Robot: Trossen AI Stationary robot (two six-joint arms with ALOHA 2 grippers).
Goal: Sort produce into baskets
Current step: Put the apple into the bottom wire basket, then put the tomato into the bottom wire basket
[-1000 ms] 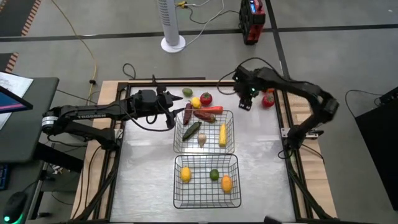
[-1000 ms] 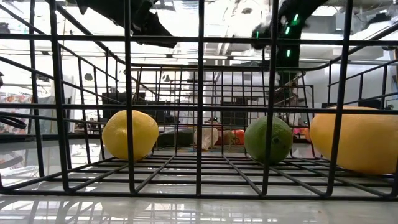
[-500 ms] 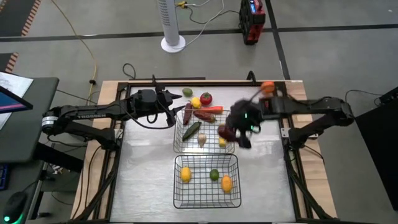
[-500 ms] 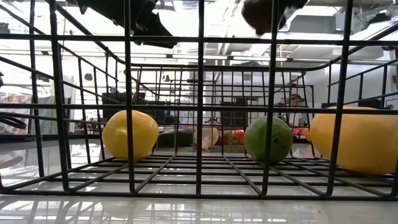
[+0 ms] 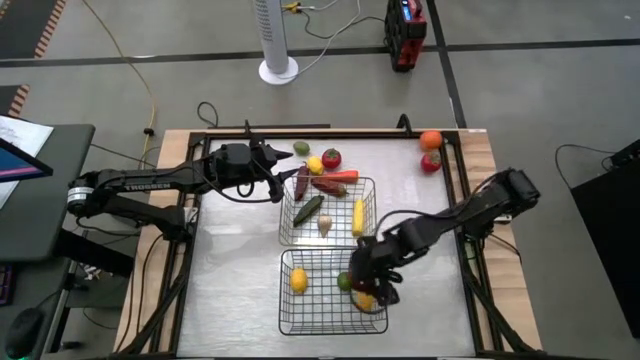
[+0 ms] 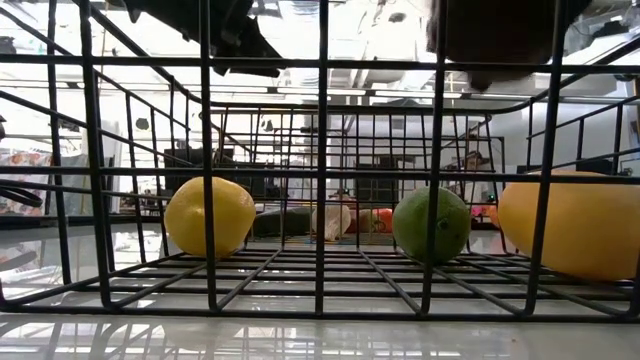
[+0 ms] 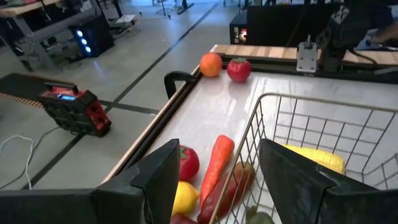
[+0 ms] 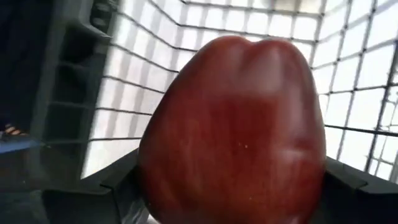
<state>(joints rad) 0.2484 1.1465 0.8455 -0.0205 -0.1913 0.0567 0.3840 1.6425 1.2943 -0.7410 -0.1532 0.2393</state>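
Near basket point(image 5: 333, 290) sits at the front of the bench point(image 5: 240, 280), holding a yellow lemon point(image 5: 298, 280) at its left, a green lime point(image 5: 344, 281) mid, and an orange-yellow fruit point(image 5: 364, 296) at the right, partly hidden under the right arm. Right end effector point(image 5: 366, 282) hangs over this basket's right half, pinching a red apple point(image 8: 233, 124) between its fingers; in the right wrist view the apple fills most of the frame with mesh behind it. In the low view, lemon, lime and the big yellow fruit rest on the near basket's floor, with a dark blurred shape above the top rim at upper right. Far basket point(image 5: 328, 211) lies just beyond the near one, touching or nearly so, with a cucumber point(image 5: 308, 209), garlic point(image 5: 325, 224), corn point(image 5: 358, 216), a dark eggplant point(image 5: 302, 183) and a red pepper point(image 5: 328, 186) inside. Left end effector point(image 5: 283, 180) hovers at the far basket's far left corner, fingers spread, holding nothing. Beyond the far basket on the bench: a carrot point(image 5: 342, 176), a tomato point(image 5: 331, 157), a small lemon point(image 5: 315, 165), a lime point(image 5: 301, 149). At the far right corner of the bench, well apart, sit an orange point(image 5: 430, 141) and a red fruit point(image 5: 431, 161), touching or nearly so.
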